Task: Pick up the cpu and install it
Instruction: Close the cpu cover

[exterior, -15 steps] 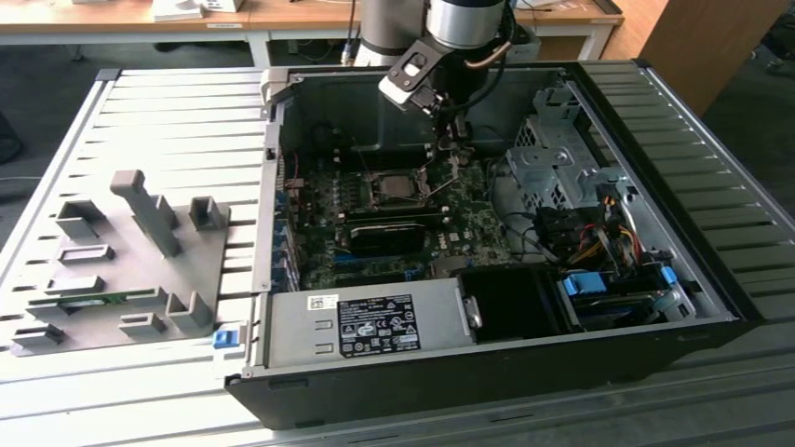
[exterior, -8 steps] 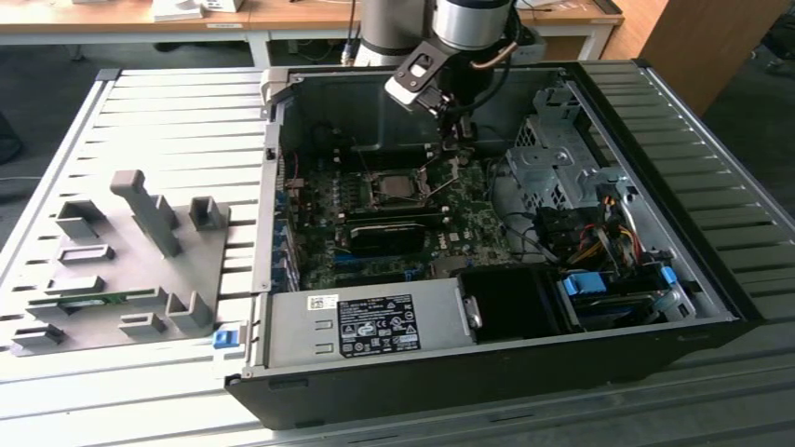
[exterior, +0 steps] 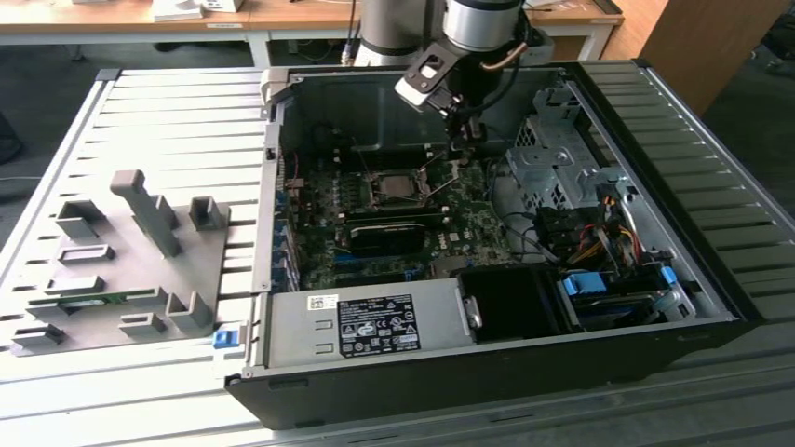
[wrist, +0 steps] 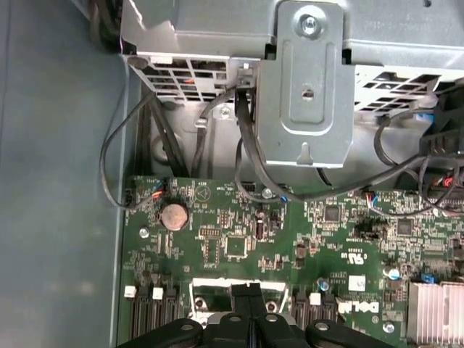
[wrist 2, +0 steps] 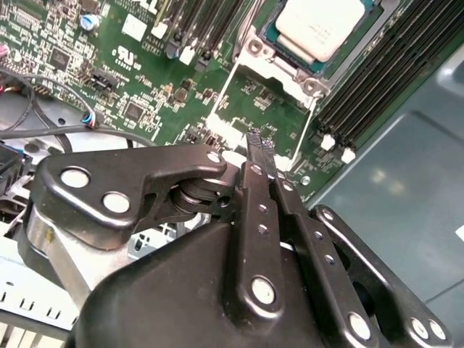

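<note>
Fingers (wrist 2: 254, 181) pressed together, nothing held. Gripper (exterior: 461, 160) hangs low inside the case, tips near the socket edge and not touching the chip.

Largest down:
- one computer case (exterior: 497, 386), side open, on the slatted table (exterior: 695, 121)
- one grey tray (exterior: 137, 270), right beside the case at the exterior view's left
- one motherboard (exterior: 320, 256)
- one socket (wrist 2: 254, 47)
- one cpu (wrist 2: 319, 25), lying flat in that socket, silver top up

Step judged: pick-up and placement done, install phase, chip out of the grip. The retention frame is not latched. Any further move calls for staying clear of the seated chip.
</note>
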